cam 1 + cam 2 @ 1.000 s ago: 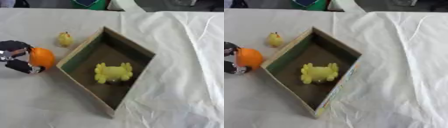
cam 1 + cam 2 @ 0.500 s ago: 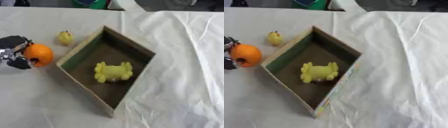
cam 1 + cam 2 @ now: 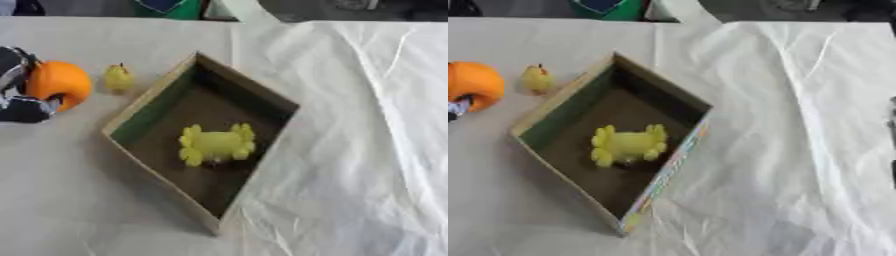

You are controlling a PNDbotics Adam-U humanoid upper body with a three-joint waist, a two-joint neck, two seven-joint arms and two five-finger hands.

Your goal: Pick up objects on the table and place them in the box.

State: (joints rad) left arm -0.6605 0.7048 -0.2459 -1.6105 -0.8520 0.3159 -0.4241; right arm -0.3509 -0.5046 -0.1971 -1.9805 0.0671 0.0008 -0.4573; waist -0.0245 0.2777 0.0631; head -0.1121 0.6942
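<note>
My left hand (image 3: 17,92) sits at the left edge, its fingers curled round an orange ball (image 3: 58,85), held above the cloth just left of the box. The open cardboard box (image 3: 153,95) lies askew in the middle, with a yellow crab-shaped toy (image 3: 216,145) on its floor. A small yellow pear-like toy (image 3: 118,77) stands on the table between the orange ball and the box's far left wall. My right hand just shows at the right edge of the right eye view.
A white cloth (image 3: 367,125) with wrinkles covers the table, with broad room to the right of the box. Dark and green things (image 3: 166,6) line the far edge.
My left hand has lifted the orange ball up and toward the far side, nearer the small yellow toy. The box and the crab toy have stayed put.
</note>
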